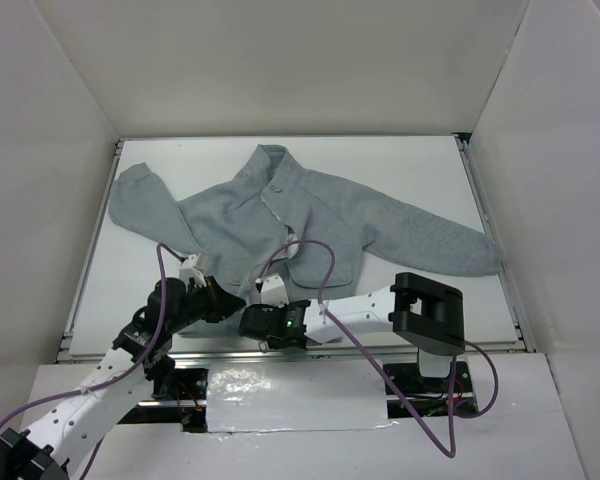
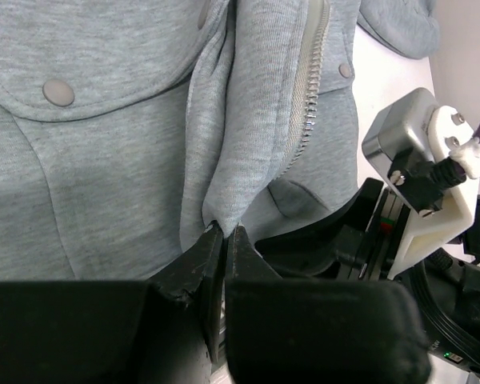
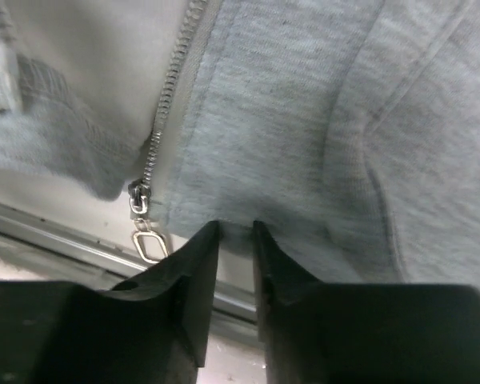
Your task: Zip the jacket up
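The light-grey fleece jacket (image 1: pixel 310 215) lies flat on the white table, collar far, hem toward me. Its zipper is undone. My left gripper (image 1: pixel 232 303) is at the hem and is shut on a fold of the left front panel (image 2: pixel 224 230). The pale zipper teeth (image 2: pixel 308 88) run up beside that fold. My right gripper (image 1: pixel 250 320) sits right next to it at the hem. Its jaws (image 3: pixel 236 228) stand a narrow gap apart, straddling the right panel's hem edge. The zipper slider (image 3: pixel 138 198) and its metal pull (image 3: pixel 148 244) hang just left of the right fingers.
A flap pocket with a snap button (image 2: pixel 58 92) lies right of the held fold. The right arm's wrist and camera housing (image 2: pixel 416 176) crowd close on the left gripper's right. The table's metal front rail (image 3: pixel 56 232) runs just below the hem. White walls enclose the table.
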Available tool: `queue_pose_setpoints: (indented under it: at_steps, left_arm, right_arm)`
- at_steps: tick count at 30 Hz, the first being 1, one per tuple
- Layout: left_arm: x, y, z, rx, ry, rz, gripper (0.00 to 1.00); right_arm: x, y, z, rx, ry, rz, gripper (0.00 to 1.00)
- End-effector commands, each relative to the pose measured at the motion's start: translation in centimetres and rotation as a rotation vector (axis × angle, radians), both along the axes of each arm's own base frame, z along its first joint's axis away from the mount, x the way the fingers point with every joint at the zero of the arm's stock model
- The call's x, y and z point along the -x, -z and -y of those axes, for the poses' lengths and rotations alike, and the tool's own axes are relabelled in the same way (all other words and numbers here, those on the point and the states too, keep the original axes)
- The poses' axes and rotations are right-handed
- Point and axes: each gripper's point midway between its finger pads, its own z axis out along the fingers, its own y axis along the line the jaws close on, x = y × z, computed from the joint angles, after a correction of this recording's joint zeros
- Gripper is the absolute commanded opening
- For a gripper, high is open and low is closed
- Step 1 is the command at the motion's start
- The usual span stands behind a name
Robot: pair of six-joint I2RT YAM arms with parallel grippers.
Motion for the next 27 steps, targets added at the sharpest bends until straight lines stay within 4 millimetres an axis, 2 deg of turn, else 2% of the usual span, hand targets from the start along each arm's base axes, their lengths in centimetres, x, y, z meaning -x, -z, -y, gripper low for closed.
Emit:
queue_pose_setpoints:
  at_steps: [1, 3, 4, 5, 7, 9, 10, 11, 12, 17, 20, 27]
  left_arm:
    - [-0.2, -0.6, 0.2, 0.015, 0.014, 0.039, 0.0]
    - [-0.1, -0.5, 0.1, 0.011, 0.014, 0.039, 0.0]
    - [-0.1, -0.5, 0.1, 0.012, 0.015, 0.04, 0.0]
    - [0.0, -0.5, 0.1, 0.013, 0.016, 0.04, 0.0]
    - [0.1, -0.4, 0.2, 0.014, 0.022, 0.036, 0.0]
    - [0.1, -0.2, 0.2, 0.014, 0.025, 0.033, 0.0]
    - [0.2, -0.3, 0.3, 0.017, 0.029, 0.034, 0.0]
    - [0.2, -0.4, 0.3, 0.017, 0.029, 0.036, 0.0]
    - [0.2, -0.4, 0.3, 0.017, 0.029, 0.036, 0.0]
    - [0.1, -0.5, 0.2, 0.019, 0.023, 0.042, 0.0]
    - [0.1, -0.7, 0.3, 0.022, 0.027, 0.043, 0.0]
    - [0.2, -0.8, 0.2, 0.025, 0.028, 0.049, 0.0]
  right_arm:
    - [-0.4, 1.1, 0.2, 0.042, 0.031, 0.001, 0.26]
    - [-0.4, 1.4, 0.5, 0.045, 0.035, -0.004, 0.24]
    - [-0.3, 1.4, 0.5, 0.046, 0.037, -0.006, 0.21]
    - [-0.3, 1.3, 0.7, 0.043, 0.042, -0.004, 0.15]
    - [-0.3, 1.1, 0.7, 0.039, 0.045, -0.005, 0.12]
    - [-0.3, 0.6, 0.6, 0.027, 0.051, -0.007, 0.18]
    - [-0.2, 0.4, 0.6, 0.022, 0.052, -0.01, 0.25]
    - [-0.2, -0.4, 0.4, 0.0, 0.056, -0.006, 0.43]
    - [-0.3, -0.8, 0.3, -0.013, 0.058, -0.003, 0.46]
    - [-1.0, -3.3, -0.6, -0.074, 0.073, 0.033, 0.49]
    - [-1.5, -3.7, -1.0, -0.064, 0.081, 0.053, 0.5]
    - [-1.7, -1.5, -1.4, 0.01, 0.093, 0.045, 0.5]
